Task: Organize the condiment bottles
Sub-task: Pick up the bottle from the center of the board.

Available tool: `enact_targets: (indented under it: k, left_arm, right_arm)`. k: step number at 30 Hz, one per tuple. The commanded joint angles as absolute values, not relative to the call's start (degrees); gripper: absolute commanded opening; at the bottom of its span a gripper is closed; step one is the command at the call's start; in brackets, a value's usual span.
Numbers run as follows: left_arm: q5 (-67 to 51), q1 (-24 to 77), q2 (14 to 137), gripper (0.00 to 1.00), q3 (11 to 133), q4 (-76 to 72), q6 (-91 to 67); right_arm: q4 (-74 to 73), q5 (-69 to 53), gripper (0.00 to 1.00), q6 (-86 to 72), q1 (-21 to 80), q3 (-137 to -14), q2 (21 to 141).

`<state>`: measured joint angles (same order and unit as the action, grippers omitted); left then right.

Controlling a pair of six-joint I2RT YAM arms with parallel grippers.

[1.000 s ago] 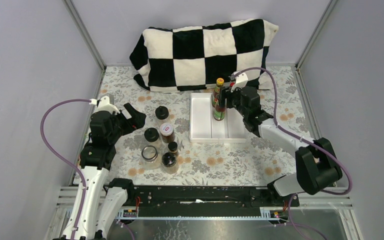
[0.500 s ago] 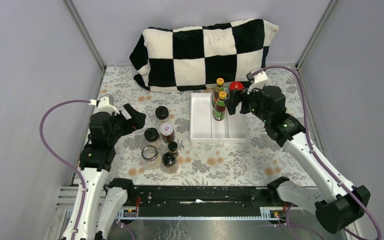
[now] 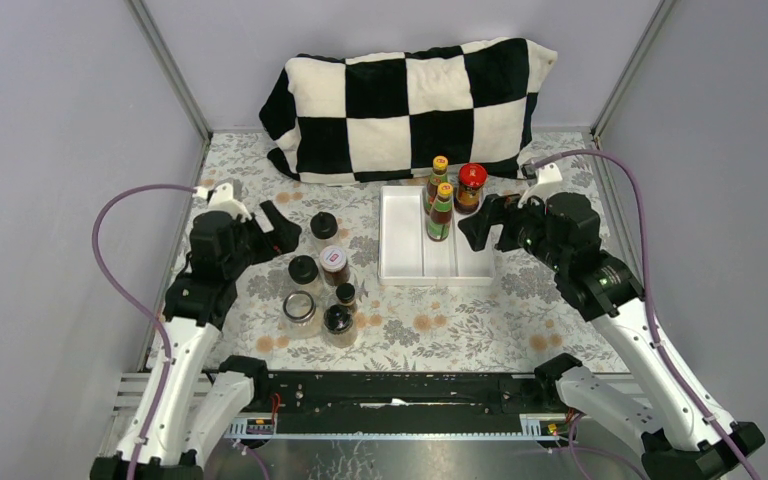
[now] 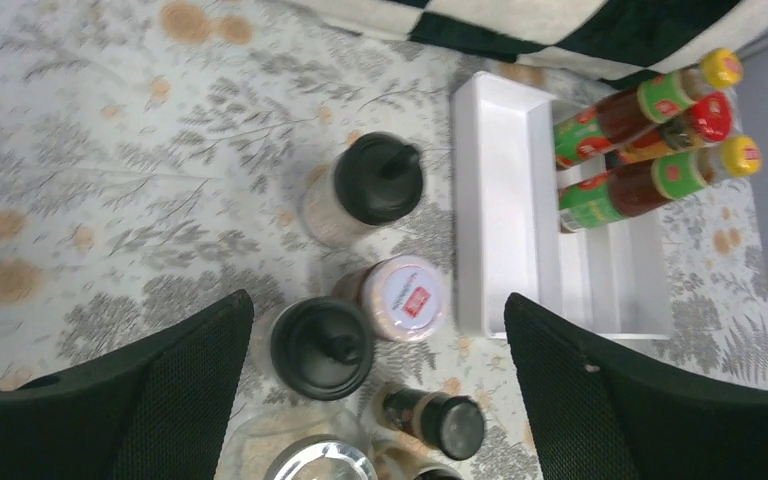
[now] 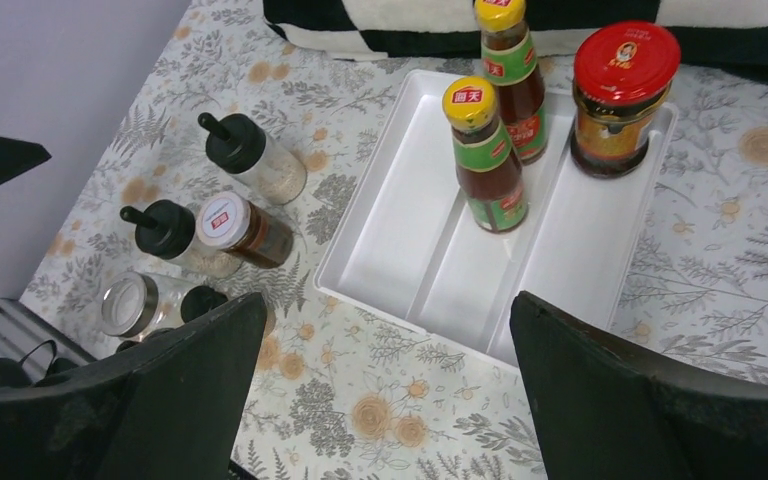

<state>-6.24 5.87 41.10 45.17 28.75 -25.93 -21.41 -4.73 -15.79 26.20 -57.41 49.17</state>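
Note:
Two slim yellow-capped sauce bottles (image 3: 442, 211) (image 3: 439, 174) and a red-lidded jar (image 3: 471, 187) stand upright at the far end of the white tray (image 3: 400, 250). Several other jars stand in a cluster left of the tray: black-capped spice jars (image 3: 323, 226) (image 3: 303, 270), a white-lidded jar (image 3: 334, 263), a small dark bottle (image 3: 346, 294) and a squat clear glass jar (image 3: 299, 308). My right gripper (image 3: 480, 222) is open and empty, just right of the tray. My left gripper (image 3: 275, 230) is open and empty, above the left of the cluster. The left wrist view shows its fingers (image 4: 140, 400) wide apart over the jars (image 4: 322, 347).
A black-and-white checkered pillow (image 3: 410, 105) lies at the back against the wall. Grey walls and metal posts close in the floral-patterned table (image 3: 440, 325). The near halves of the tray's compartments (image 5: 410, 230) hold nothing.
My right gripper let go of the red-lidded jar, left it standing in the tray, and drew back to the right. My left gripper shifted slightly to the right.

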Motion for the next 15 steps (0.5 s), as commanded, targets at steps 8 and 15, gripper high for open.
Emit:
enact_targets:
  k: [8,15]
  left_arm:
    - [15.4,25.5,57.3,0.99,64.3,32.0,-25.3]
    - [23.9,27.2,65.9,0.99,64.3,30.7,-25.4]
  right_arm:
    - [-21.7,-11.4,1.0,-19.1,26.3,-56.2,51.8]
    - [-23.0,-11.3,1.0,-18.5,26.3,-54.6,48.9]
